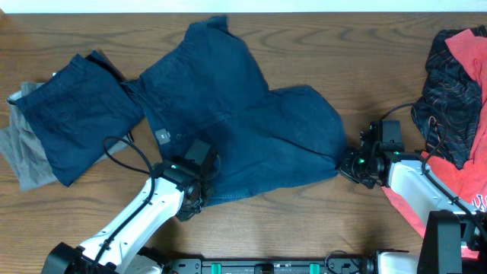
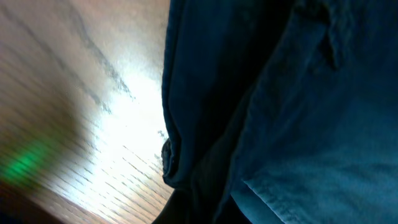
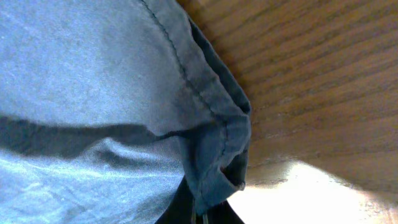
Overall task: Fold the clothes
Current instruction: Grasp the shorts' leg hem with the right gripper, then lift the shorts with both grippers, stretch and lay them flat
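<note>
A large dark navy pair of shorts (image 1: 243, 122) lies spread over the middle of the table. My left gripper (image 1: 199, 190) is at its near left hem, shut on the fabric (image 2: 205, 155), which covers the right part of the left wrist view. My right gripper (image 1: 348, 164) is at the shorts' right corner, shut on the hem (image 3: 217, 155). A second navy piece (image 1: 76, 114) lies folded at the left over a grey garment (image 1: 23, 152). A black red-patterned piece (image 1: 449, 99) and a coral-red piece (image 1: 468, 160) are piled at the right.
The wooden table (image 1: 365, 68) shows between the shorts and the right pile. The right arm's cable (image 1: 426, 144) loops near the patterned garment. The left arm's cable (image 1: 122, 148) lies over the shorts' left edge.
</note>
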### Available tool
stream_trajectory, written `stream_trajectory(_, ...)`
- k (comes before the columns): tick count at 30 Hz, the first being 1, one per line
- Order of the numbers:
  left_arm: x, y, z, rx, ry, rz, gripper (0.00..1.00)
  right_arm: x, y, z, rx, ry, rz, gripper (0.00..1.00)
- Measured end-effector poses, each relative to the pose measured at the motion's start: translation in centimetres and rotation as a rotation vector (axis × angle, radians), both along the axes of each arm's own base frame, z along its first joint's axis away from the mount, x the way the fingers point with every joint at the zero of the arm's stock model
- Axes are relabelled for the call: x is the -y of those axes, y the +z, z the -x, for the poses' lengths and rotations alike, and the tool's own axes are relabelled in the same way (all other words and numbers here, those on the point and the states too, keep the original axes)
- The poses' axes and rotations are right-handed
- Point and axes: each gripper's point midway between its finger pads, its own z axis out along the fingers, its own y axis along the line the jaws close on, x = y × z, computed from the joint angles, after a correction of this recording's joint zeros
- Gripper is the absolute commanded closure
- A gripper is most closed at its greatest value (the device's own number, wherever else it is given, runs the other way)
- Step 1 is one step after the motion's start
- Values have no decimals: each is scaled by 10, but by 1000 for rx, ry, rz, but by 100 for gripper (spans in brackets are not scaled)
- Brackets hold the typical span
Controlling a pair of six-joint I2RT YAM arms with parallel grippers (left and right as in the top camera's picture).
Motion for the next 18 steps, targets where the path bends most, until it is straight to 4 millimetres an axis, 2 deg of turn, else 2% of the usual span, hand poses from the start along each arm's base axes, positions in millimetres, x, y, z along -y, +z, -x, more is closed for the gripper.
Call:
stream_trajectory(2,-1,5,-5,15,-66,-15,94,0,4,1,-12,14,0,99)
stream_trajectory(4,2,19,-17,47,-135,-19,94,0,16,-2,-27,33,4,99)
stream_trajectory(7,13,58,-45,125,-243,-13,94,4,59,-27,36,57,11,99)
stream_trajectory(10,24,118,-80,251,-334,6,94,15,130,-59,179,65,38,99)
stream_trajectory(13,29,179,-104,381,-396,18,94,28,214,-75,332,71,79,99)
stream_trajectory(14,30,201,-111,431,-411,21,94,31,235,-75,363,73,92,99)
stream_trajectory(15,30,231,-120,502,-424,26,94,35,263,-72,398,73,113,99)
stream_trajectory(16,30,247,-125,547,-433,28,94,37,286,-71,441,75,127,99)
stream_trajectory(18,27,295,-131,663,-448,30,94,40,326,-65,503,75,163,99)
